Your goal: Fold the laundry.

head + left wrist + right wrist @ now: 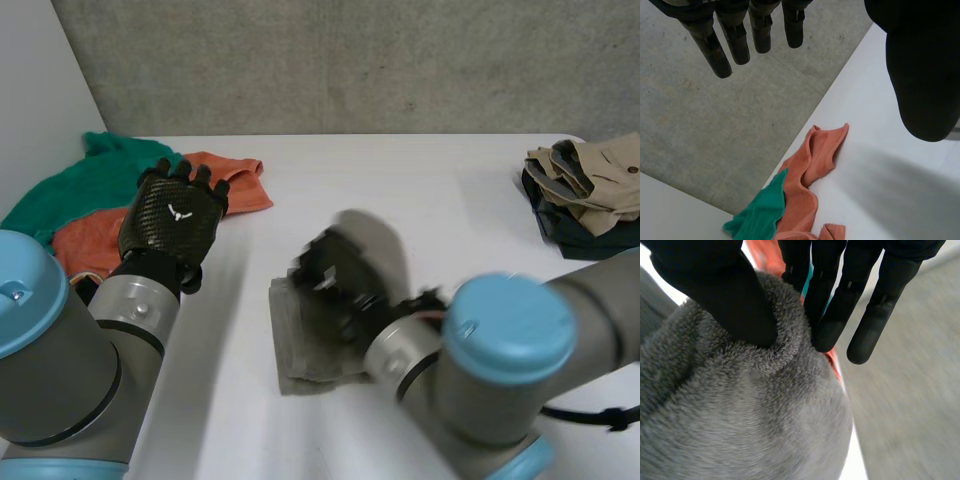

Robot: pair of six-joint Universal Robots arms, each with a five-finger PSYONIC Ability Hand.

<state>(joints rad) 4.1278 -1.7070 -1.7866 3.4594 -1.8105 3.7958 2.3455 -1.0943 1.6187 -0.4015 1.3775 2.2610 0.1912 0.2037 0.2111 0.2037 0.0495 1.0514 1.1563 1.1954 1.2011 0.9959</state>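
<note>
At the far left of the white table point(420, 190) lay a crumpled green cloth point(85, 180), and an orange cloth point(235, 185) spread out just beside it, the two touching along one edge. In the left wrist view the same orange cloth point(812, 170) and green cloth point(760, 212) sat near the table's point(875, 115) edge, with grey concrete floor beyond. The left hand point(172, 215) hung above the table over the near part of the orange cloth, back upward. Its fingers point(735, 35) were straight and spread apart from the thumb, with nothing between them. Nearer the middle of the table lay a grey towel point(315, 345), partly folded, its lower part flat on the table and its upper part lifted. The right hand point(335, 280) had hold of that raised part. In the right wrist view its thumb point(725, 295) pressed into a thick fold of the fluffy grey towel point(740, 415) from one side. The fingers point(835, 315) closed on it from the other, so the fold was pinched between them. At the far right edge of the table, well apart from the towel, sat a pile of beige and dark clothes point(590, 190).
</note>
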